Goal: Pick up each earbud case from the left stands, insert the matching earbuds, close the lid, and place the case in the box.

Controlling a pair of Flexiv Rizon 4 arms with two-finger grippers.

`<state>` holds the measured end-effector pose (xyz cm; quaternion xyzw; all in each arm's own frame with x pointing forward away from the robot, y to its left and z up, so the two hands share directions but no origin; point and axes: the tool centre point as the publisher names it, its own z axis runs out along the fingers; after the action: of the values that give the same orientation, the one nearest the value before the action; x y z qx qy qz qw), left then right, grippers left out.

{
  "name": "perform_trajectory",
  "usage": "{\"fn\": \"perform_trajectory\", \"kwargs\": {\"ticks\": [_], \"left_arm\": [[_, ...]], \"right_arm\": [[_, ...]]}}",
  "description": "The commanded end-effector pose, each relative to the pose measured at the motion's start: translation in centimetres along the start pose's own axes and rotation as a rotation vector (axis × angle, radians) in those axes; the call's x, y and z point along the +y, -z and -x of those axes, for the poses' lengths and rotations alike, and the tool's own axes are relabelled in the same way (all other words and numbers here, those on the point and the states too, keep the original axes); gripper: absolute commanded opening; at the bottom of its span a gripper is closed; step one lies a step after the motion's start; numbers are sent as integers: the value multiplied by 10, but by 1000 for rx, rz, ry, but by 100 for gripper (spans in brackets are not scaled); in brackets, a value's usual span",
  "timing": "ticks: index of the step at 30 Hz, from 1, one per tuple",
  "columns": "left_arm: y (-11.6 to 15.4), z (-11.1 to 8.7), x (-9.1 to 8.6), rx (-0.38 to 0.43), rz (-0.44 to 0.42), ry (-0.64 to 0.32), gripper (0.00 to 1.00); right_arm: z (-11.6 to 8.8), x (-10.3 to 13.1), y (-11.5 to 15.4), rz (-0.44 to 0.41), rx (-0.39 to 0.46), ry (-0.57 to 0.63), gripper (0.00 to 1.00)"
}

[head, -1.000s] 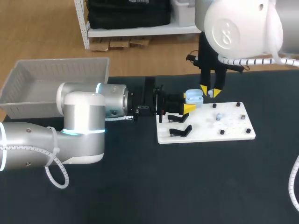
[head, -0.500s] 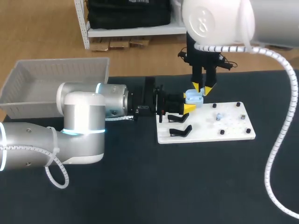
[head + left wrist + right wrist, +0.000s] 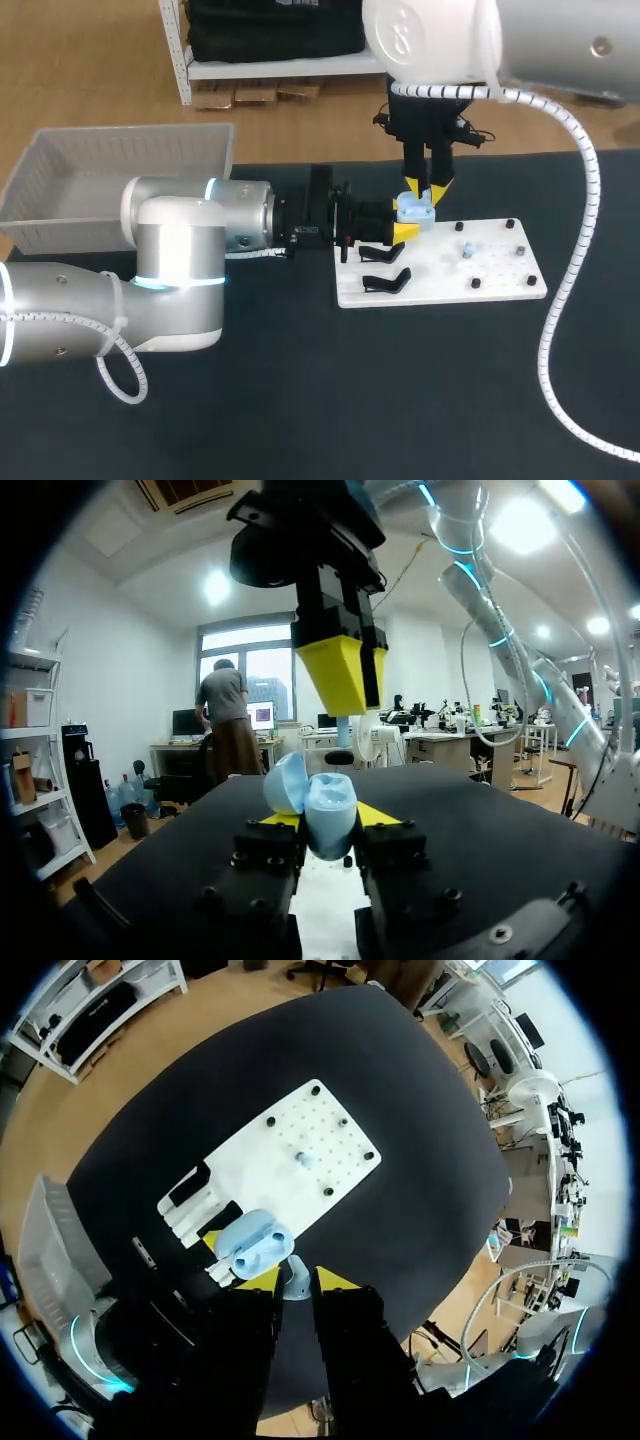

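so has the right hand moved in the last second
Yes. The right hand, shut on an earbud, has shifted left along the white board's far edge and now hangs over the open earbud case in the left hand.

This is a robotics lab, set up for bench trials of handling. Two heavy white and silver jointed robot arms work over one matte black worktop (image 3: pixel 300 400): the left arm (image 3: pixel 180 260) comes in from 9 o'clock with glowing cyan rings at its joints, and the right arm (image 3: pixel 430 40) from 1 o'clock, trailing a white spiral-wrapped cable (image 3: pixel 545 335). At 3 o'clock on the worktop lies a white perforated fixture plate (image 3: pixel 500 285) with black pegs and small black stands (image 3: pixel 385 282) mounted on it. At 10 o'clock sits a plain grey plastic bin (image 3: pixel 60 200). The gear is test-rig equipment rather than household or shop goods.
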<state>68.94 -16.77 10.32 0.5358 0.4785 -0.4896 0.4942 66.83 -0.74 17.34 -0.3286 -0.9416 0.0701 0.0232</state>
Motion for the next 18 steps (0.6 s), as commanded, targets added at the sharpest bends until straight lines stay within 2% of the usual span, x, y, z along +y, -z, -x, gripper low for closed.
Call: {"fn": "perform_trajectory", "kwargs": {"ticks": [1,18], "left_arm": [[0,-1,-1,-3,6,-3,0],[0,-1,-1,-3,6,-3,0]], "right_arm": [[2,4,-1,-7,5,-1,0],[7,9,-11,-15,13,-5,0]]}}
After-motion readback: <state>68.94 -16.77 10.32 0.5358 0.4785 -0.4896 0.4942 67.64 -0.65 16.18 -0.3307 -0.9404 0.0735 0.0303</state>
